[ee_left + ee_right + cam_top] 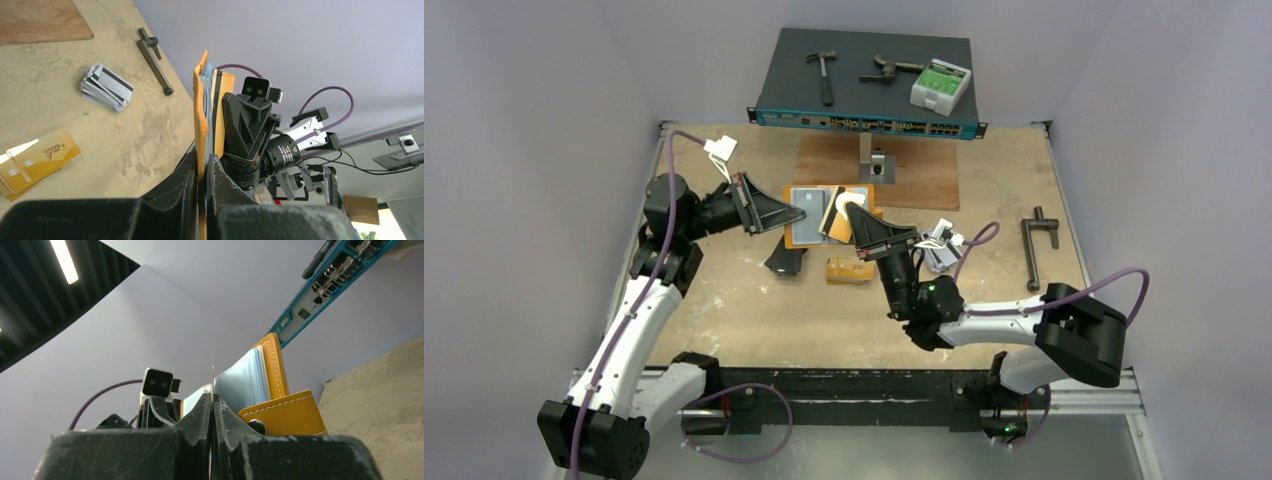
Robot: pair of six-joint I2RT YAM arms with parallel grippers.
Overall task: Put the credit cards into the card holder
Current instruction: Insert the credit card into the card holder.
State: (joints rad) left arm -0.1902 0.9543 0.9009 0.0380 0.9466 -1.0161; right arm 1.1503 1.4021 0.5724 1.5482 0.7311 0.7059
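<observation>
The orange card holder (809,228) hangs open above the table's middle, and my left gripper (202,162) is shut on its orange cover (200,120). My right gripper (212,402) is shut on a thin credit card (212,380), seen edge-on, right against the holder's bluish clear sleeves (240,382). The snap tab (285,412) lies beside the right fingers. In the top view the right gripper (856,222) meets the holder from the right. A silver card stack (941,250) and a yellow card stack (849,270) lie on the table.
A black folded case (784,260) lies below the holder. A network switch (864,85) at the back carries a hammer, pliers and a green-white box. A wooden board (924,170) with a small metal block lies before it. A metal clamp (1036,245) lies right.
</observation>
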